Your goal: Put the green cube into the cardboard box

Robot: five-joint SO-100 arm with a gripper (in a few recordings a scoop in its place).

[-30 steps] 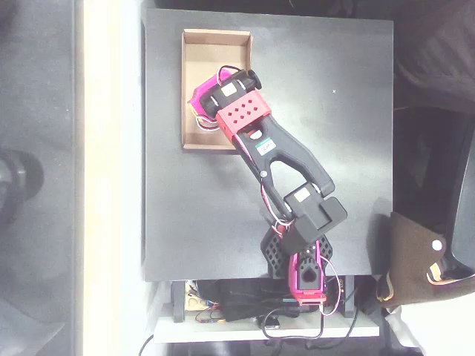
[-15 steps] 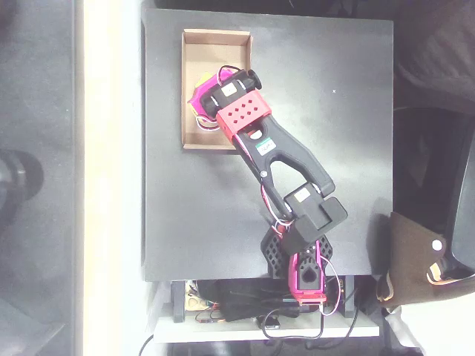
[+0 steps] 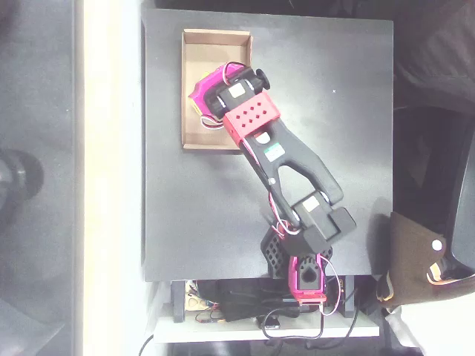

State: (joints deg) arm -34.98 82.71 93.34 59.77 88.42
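Observation:
The cardboard box (image 3: 215, 52) lies at the table's back left in the overhead view, a shallow tan tray with low walls. My magenta gripper (image 3: 200, 96) hangs over the box's middle, and the red wrist block (image 3: 251, 117) sits over the box's right wall. Seen from above, the gripper head covers its own fingertips, so whether the jaws are open or shut is not visible. The green cube is hidden; no part of it shows on the box floor around the gripper.
The black table (image 3: 334, 148) has bare room to the right of the box and in front of it. The arm's base (image 3: 300, 271) stands at the front edge with wires and a shelf below it. A brown object (image 3: 415, 259) lies off the table's right side.
The wrist has shifted slightly up and right and the elbow has swung right and down. A yellowish patch seen beside the magenta gripper half a second ago still shows at its left edge.

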